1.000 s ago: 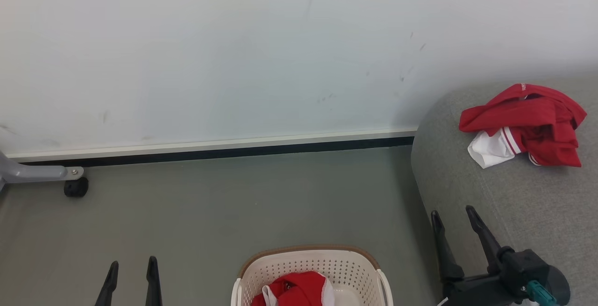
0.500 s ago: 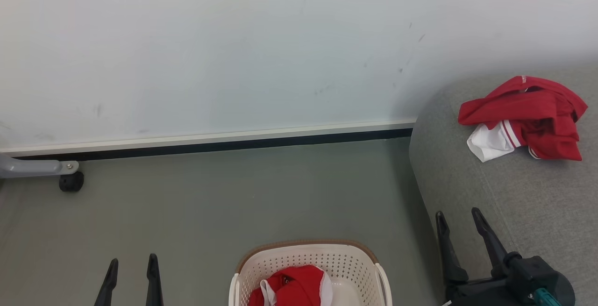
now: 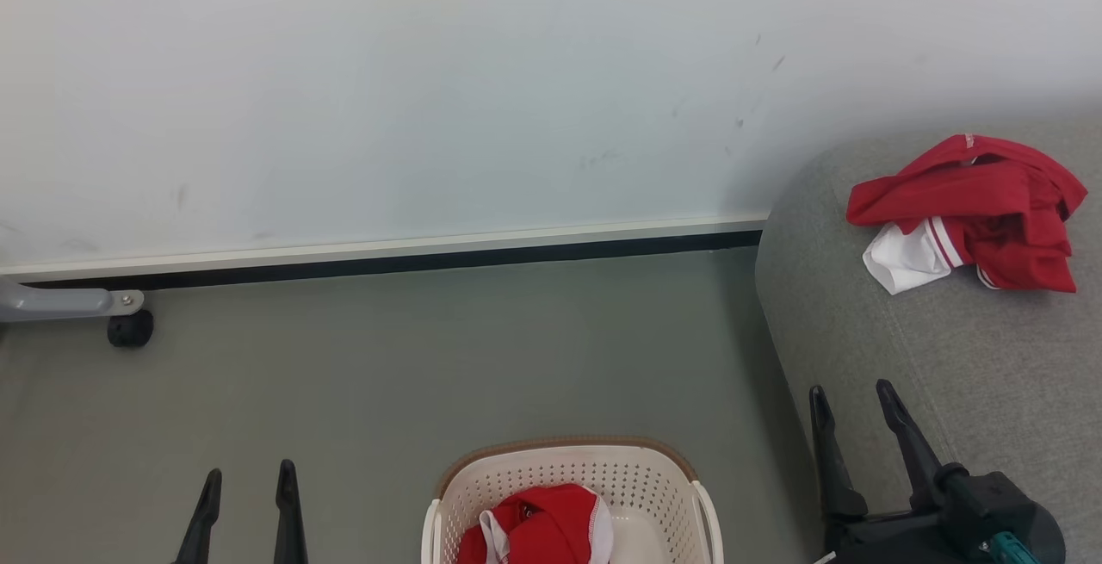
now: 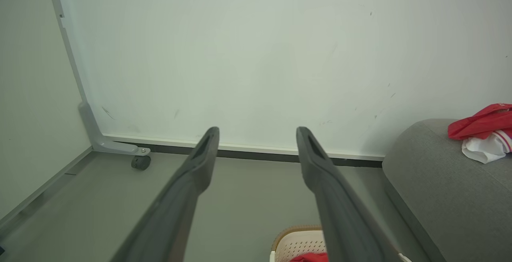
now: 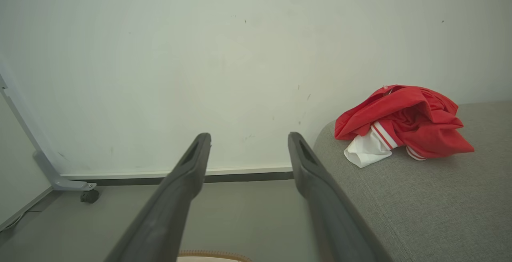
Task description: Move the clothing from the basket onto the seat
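One red garment with a white panel (image 3: pixel 968 211) lies crumpled on the grey seat (image 3: pixel 964 357) at the right; it also appears as a red garment (image 5: pixel 402 124) in the right wrist view. A second red garment (image 3: pixel 538 529) sits inside the cream basket (image 3: pixel 568 469) at the bottom centre of the head view. My left gripper (image 3: pixel 248 482) stands open at the lower left, over bare floor left of the basket. My right gripper (image 3: pixel 852 400) is open at the lower right, by the seat's front corner, holding nothing. Both pairs of fingers (image 4: pixel 204 154) point toward the wall.
A pale wall (image 3: pixel 387 90) with a dark baseboard runs behind. A grey metal frame leg with a black caster (image 3: pixel 129 329) stands at the far left. Grey floor (image 3: pixel 430 357) stretches between wall, basket and seat.
The whole head view has shifted slightly as the camera moved, so wall, seat and basket sit a little higher in the picture. Both grippers stay open and the garments lie as before.
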`<state>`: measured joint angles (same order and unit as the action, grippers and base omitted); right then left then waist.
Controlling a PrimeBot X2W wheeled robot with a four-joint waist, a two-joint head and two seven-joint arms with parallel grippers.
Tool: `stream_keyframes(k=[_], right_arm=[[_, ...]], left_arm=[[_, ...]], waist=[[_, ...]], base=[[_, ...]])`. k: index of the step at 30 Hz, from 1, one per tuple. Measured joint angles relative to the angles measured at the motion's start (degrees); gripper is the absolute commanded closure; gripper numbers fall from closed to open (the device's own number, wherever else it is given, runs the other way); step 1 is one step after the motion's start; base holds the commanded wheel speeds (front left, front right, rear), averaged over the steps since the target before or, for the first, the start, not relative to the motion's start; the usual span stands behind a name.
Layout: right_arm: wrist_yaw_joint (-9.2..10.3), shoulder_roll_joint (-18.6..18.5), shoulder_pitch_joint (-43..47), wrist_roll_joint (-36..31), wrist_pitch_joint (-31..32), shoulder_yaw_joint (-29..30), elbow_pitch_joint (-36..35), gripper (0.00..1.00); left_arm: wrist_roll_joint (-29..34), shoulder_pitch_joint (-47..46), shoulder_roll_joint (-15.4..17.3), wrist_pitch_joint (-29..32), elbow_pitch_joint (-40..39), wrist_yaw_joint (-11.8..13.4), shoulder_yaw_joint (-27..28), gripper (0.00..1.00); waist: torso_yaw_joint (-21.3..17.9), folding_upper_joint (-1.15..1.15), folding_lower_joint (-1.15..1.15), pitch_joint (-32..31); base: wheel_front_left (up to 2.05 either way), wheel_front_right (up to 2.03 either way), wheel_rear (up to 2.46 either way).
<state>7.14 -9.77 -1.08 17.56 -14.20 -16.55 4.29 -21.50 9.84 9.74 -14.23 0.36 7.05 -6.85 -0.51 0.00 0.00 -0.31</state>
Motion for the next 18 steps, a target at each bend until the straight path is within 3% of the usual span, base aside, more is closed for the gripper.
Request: stream_keyframes(k=[18], right_arm=[[0.00, 0.2, 0.7, -1.1, 1.0, 0.7, -2.2, 0.00]], left_arm=[[1.1, 0.0, -0.4, 1.2, -2.6, 0.0, -0.8, 0.00]], waist=[[0.0, 0.00, 0.00, 2.0]], base=[[0.00, 0.00, 0.00]])
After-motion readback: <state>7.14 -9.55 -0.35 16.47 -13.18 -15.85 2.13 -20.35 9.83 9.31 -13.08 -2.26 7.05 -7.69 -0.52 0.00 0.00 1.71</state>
